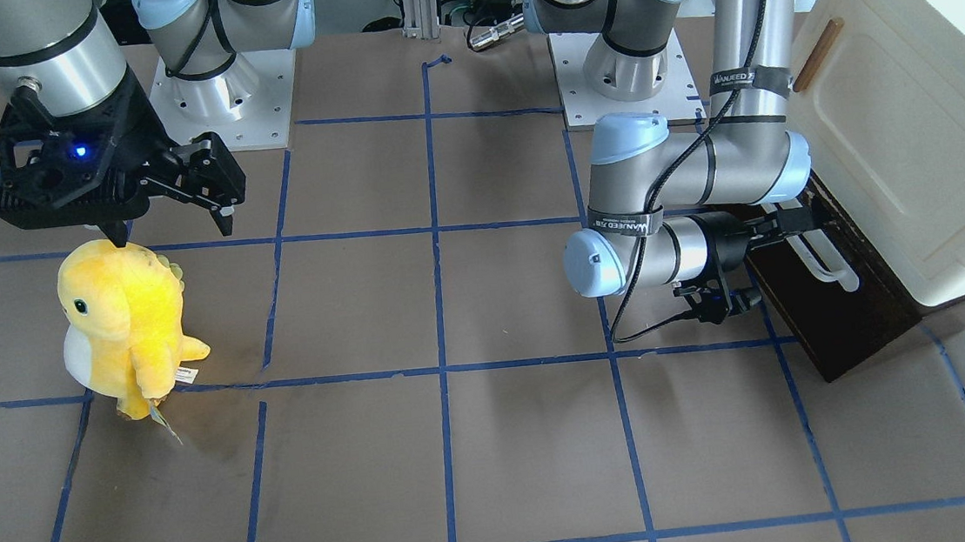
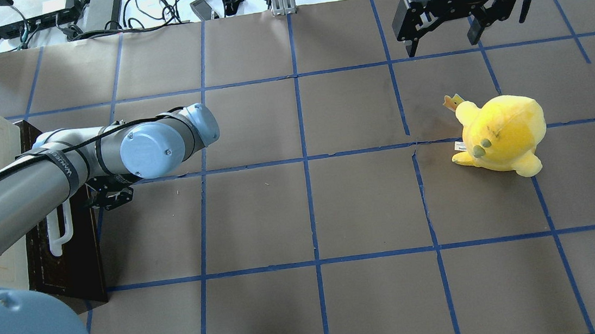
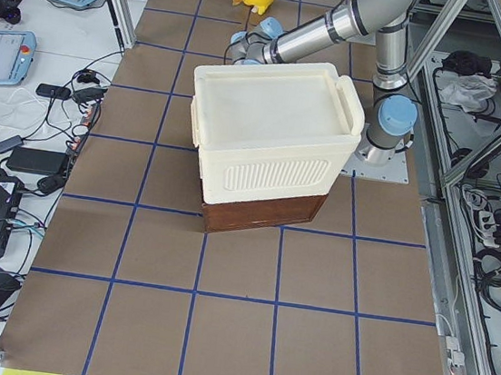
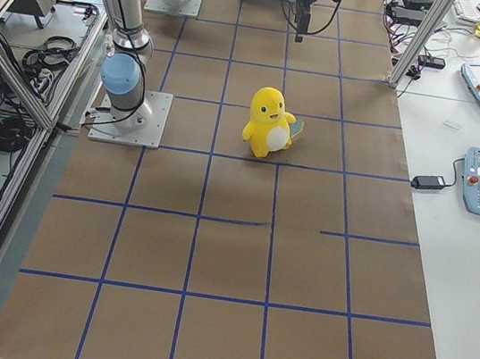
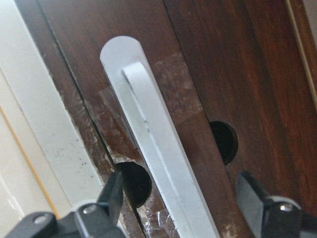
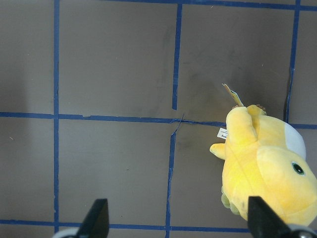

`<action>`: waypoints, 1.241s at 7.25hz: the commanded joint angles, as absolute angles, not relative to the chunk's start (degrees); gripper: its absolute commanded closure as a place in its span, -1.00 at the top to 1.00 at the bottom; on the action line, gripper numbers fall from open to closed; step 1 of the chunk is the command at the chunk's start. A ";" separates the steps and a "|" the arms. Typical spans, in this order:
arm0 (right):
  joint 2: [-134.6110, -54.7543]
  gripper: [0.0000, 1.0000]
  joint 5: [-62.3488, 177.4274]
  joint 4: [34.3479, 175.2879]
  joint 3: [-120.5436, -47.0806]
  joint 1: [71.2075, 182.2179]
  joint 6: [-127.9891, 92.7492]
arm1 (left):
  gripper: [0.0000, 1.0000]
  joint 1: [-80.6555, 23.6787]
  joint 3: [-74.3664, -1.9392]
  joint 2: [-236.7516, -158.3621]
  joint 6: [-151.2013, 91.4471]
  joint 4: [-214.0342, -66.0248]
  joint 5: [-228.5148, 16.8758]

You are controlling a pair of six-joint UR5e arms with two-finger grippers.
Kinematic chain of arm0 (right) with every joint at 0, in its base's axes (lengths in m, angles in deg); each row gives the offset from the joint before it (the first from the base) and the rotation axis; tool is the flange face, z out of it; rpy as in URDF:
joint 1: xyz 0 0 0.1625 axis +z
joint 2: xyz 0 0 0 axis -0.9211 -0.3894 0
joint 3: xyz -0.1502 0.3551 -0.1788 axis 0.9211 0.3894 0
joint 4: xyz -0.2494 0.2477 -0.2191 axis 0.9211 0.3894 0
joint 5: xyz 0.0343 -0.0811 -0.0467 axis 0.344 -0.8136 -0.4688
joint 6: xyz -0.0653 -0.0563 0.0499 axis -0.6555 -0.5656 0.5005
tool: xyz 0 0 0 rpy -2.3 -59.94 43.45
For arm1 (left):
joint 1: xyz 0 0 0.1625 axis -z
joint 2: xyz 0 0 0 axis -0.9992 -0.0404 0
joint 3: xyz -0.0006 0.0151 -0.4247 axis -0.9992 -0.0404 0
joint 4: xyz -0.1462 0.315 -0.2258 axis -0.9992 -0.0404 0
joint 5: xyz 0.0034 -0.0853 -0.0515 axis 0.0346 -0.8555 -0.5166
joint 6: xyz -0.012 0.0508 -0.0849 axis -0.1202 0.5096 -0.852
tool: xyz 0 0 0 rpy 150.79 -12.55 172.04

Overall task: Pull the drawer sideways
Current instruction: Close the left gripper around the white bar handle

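The dark brown drawer (image 1: 837,327) sits at the bottom of a cream cabinet (image 1: 916,137), with a long white bar handle (image 1: 830,265) on its front. My left gripper (image 1: 780,223) is open at the handle's end. In the left wrist view its two fingers (image 5: 113,196) stand on either side of the handle (image 5: 153,139), apart from it, against the drawer front (image 5: 237,74). The drawer (image 2: 66,255) and handle (image 2: 61,230) also show in the overhead view. My right gripper (image 1: 169,228) is open and empty, hanging above the table far from the drawer.
A yellow plush toy (image 1: 125,324) stands upright on the table just below my right gripper, and shows in the right wrist view (image 6: 267,163). The cabinet door has a small brown wooden handle (image 1: 819,54). Blue tape lines grid the brown table.
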State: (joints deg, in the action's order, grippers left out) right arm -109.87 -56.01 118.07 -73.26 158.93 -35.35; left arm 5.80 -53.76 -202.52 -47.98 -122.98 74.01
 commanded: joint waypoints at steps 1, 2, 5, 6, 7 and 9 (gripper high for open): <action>-109.87 1.00 -56.01 118.07 -73.26 158.93 -35.35 | 0.64 5.22 -53.88 -203.10 -48.81 -123.07 75.22; -109.87 1.00 -56.01 118.07 -73.26 158.93 -35.35 | 0.59 5.22 -53.80 -203.10 -49.07 -123.07 75.24; -109.87 1.00 -56.01 118.07 -73.26 158.93 -35.35 | 0.35 5.22 -53.36 -203.28 -48.64 -122.98 75.15; -109.87 1.00 -56.01 118.07 -73.26 158.93 -35.35 | 0.35 5.30 -53.44 -203.28 -48.72 -122.98 75.06; -109.87 1.00 -56.01 118.07 -73.26 158.93 -35.35 | 0.35 5.30 -53.44 -203.36 -48.72 -122.98 74.97; -109.87 1.00 -56.01 118.07 -73.26 158.93 -35.35 | 0.35 5.57 -53.44 -203.54 -48.81 -122.98 74.36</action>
